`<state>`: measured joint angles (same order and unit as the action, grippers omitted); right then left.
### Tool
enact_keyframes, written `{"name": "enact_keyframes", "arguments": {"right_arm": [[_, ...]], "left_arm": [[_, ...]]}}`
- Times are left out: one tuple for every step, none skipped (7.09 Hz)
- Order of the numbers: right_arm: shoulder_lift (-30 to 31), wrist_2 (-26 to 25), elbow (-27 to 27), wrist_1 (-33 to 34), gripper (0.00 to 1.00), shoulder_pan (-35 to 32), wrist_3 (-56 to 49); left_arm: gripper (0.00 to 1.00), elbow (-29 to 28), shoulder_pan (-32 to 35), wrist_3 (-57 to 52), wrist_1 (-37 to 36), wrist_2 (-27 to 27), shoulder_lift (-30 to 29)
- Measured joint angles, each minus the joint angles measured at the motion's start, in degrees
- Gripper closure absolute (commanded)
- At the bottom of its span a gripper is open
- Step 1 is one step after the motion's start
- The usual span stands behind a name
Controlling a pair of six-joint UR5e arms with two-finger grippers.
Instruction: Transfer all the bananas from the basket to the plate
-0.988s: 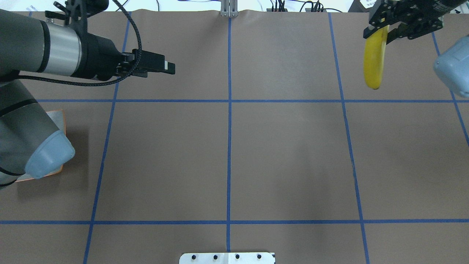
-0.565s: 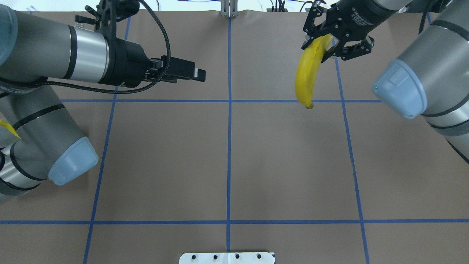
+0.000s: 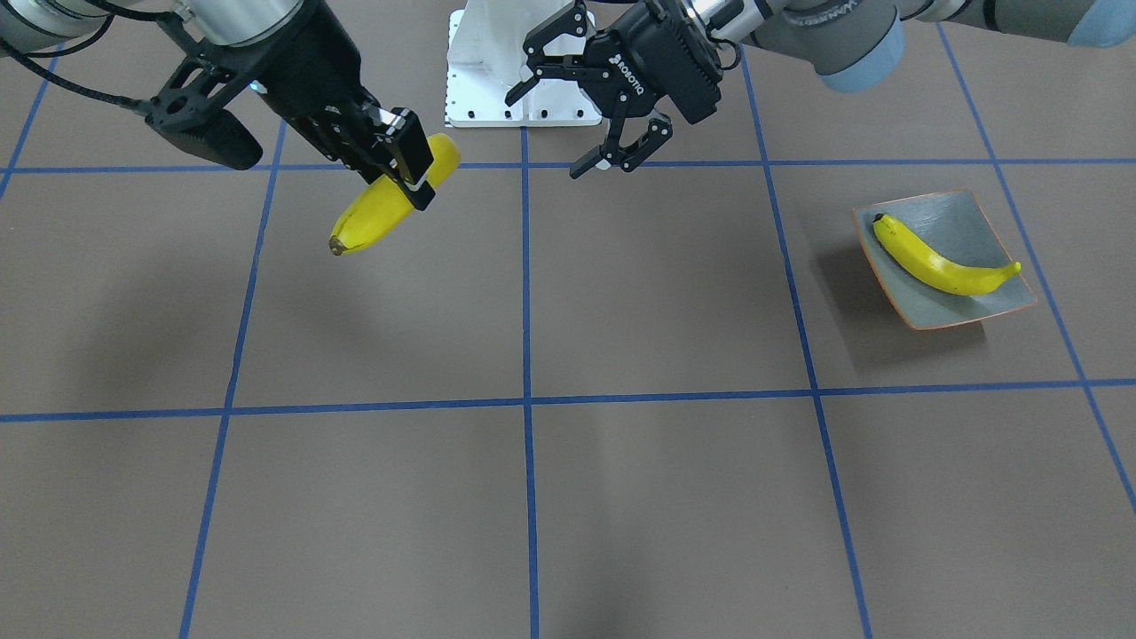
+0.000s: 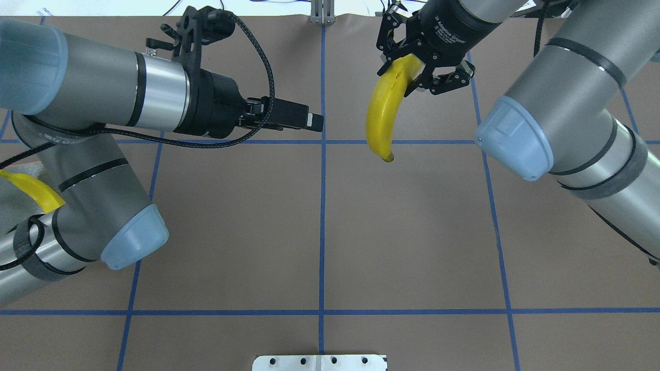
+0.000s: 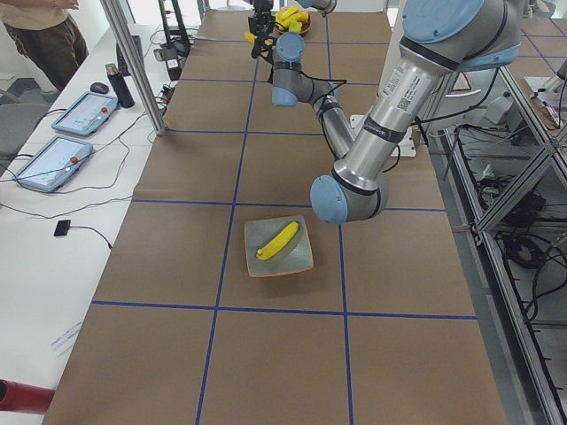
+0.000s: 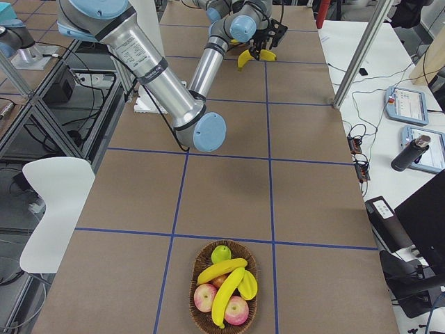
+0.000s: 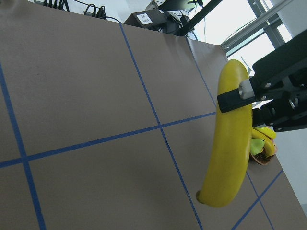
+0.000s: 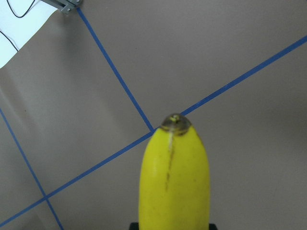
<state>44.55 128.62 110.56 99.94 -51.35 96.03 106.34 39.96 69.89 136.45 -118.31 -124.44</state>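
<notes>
1. The basket point(image 6: 195, 292) sits at the end of the table on the robot's right. It holds more bananas point(image 6: 227, 282) piled among apples and a green fruit.
2. The plate point(image 3: 969, 224) lies well apart from it, on the robot's left side, with one banana point(image 3: 941, 268) lying across its glossy centre.
3. The carried banana point(image 4: 380, 116) hangs in the air over the middle of the table, touching nothing below, with its blossom tip pointing down. It looks light, stiff and smooth-skinned. Gripped near one end, its long free length could swing or twist in the pads. A hold nearer the thick middle would probably steady it, and its curve should let it settle in the dish without rolling.
4. The right gripper point(image 3: 413, 175) is clamped across the banana's upper part, close to the stem end.
5. The left gripper point(image 3: 557, 124) hovers just beside it with its jaws spread wide and nothing between them, facing the fruit. That suggests a hand-over, where the bare lower half is the place to grasp.
</notes>
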Motion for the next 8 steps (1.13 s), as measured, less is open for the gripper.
{"name": "enact_keyframes", "arguments": {"right_arm": [[-1.40,-0.43,-0.18,0.06,1.00,0.69,1.72],[-2.49,-1.08,-0.21,0.12,1.00,1.49,3.14],[-3.11,-1.74,-0.21,0.15,1.00,2.24,4.00],[-3.30,-2.36,-0.24,0.16,1.00,2.88,4.34],[-3.34,-2.94,-0.24,0.16,1.00,3.55,4.46],[-3.39,-3.21,-0.15,0.16,1.00,4.04,4.50],[-3.43,-3.32,0.03,0.17,1.00,4.31,4.51],[-3.47,-3.34,0.21,0.16,1.00,4.53,4.52]], "left_arm": [[0.00,-0.89,-0.52,0.04,1.19,0.01,-0.44],[0.00,-1.19,-0.84,0.08,1.64,0.01,-0.87],[0.00,-1.11,-1.05,0.15,1.81,0.01,-1.15],[0.02,-0.90,-1.20,0.45,1.95,0.01,-1.29],[0.23,-0.80,-1.31,0.92,2.31,0.01,-1.36],[0.32,-0.80,-1.34,1.16,2.78,0.01,-1.42],[0.34,-0.81,-1.39,1.25,3.00,0.01,-1.46],[0.36,-0.78,-1.43,1.29,3.10,0.01,-1.49]]}}
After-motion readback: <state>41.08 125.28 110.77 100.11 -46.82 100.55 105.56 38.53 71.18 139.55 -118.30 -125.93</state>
